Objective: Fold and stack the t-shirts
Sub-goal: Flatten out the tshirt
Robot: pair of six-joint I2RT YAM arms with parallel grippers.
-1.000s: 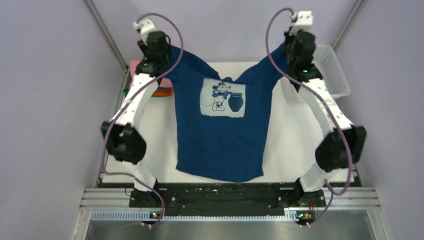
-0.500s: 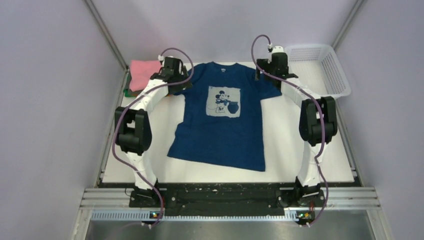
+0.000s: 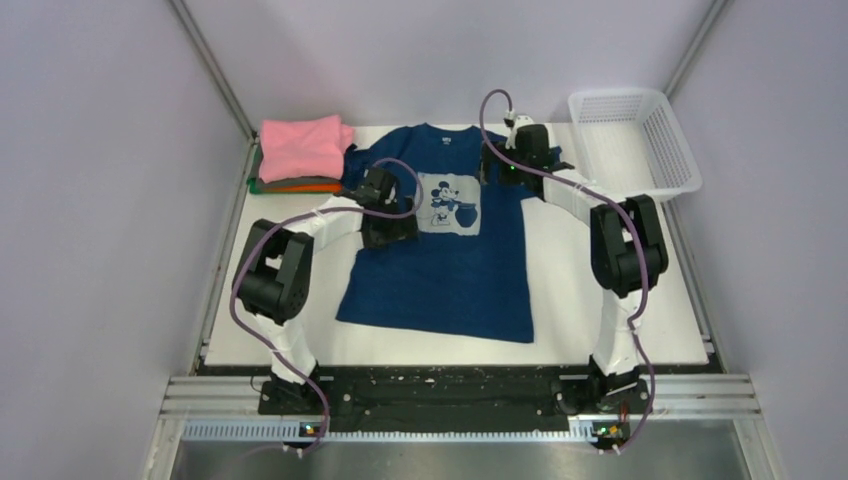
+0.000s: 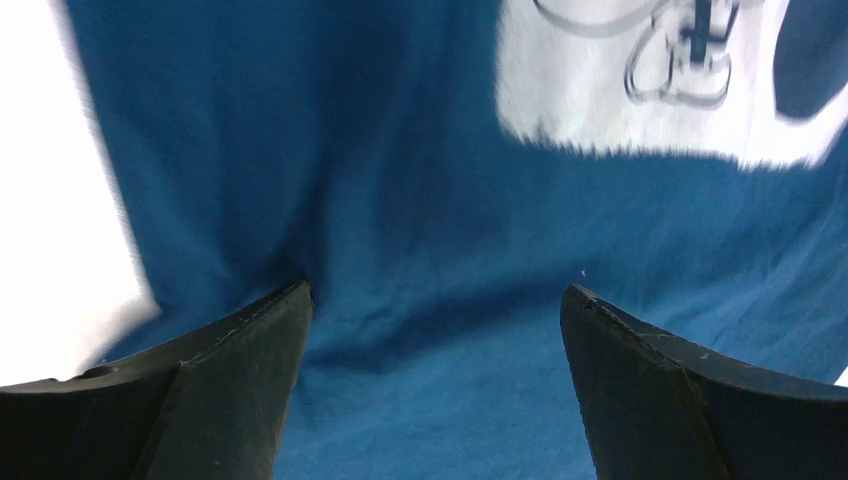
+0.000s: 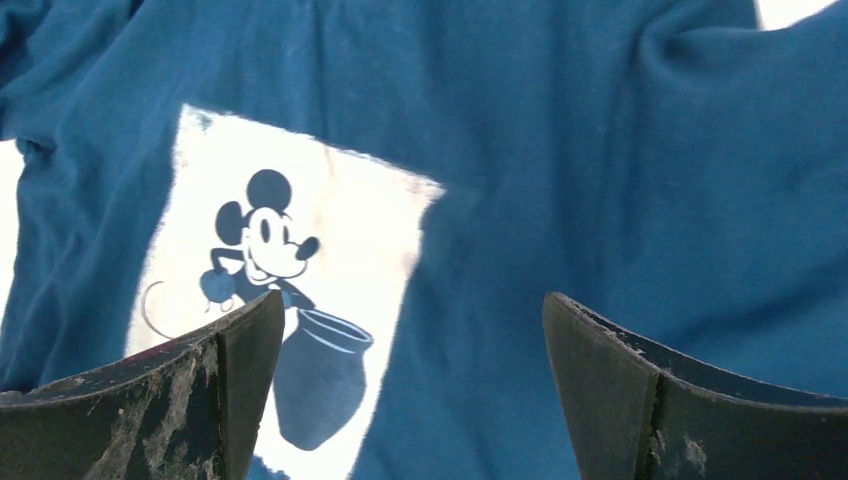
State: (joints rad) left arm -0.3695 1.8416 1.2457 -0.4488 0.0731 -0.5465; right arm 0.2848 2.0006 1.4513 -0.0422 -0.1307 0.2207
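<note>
The navy t-shirt (image 3: 440,270) lies spread flat on the white table, collar at the far side and its white cartoon print (image 3: 447,203) facing up. My left gripper (image 3: 392,230) hovers open over the shirt's left chest, just left of the print. In the left wrist view only blue cloth (image 4: 430,200) shows between the spread fingers of the left gripper (image 4: 435,295). My right gripper (image 3: 500,168) is open above the right shoulder. The right wrist view shows the right gripper (image 5: 412,300) open above the print (image 5: 300,230), holding nothing. A folded pink t-shirt (image 3: 303,145) tops orange and green ones (image 3: 300,185) at the far left.
A white mesh basket (image 3: 672,150) stands at the far right corner, nothing showing inside. Bare white table (image 3: 560,260) shows to the right of the navy shirt. Purple walls close in both sides, and the arm bases sit on the black rail at the near edge.
A second ago both grippers held the navy shirt up by its shoulders. It now lies flat and released. Both grippers have opened and drawn inward over the chest area.
</note>
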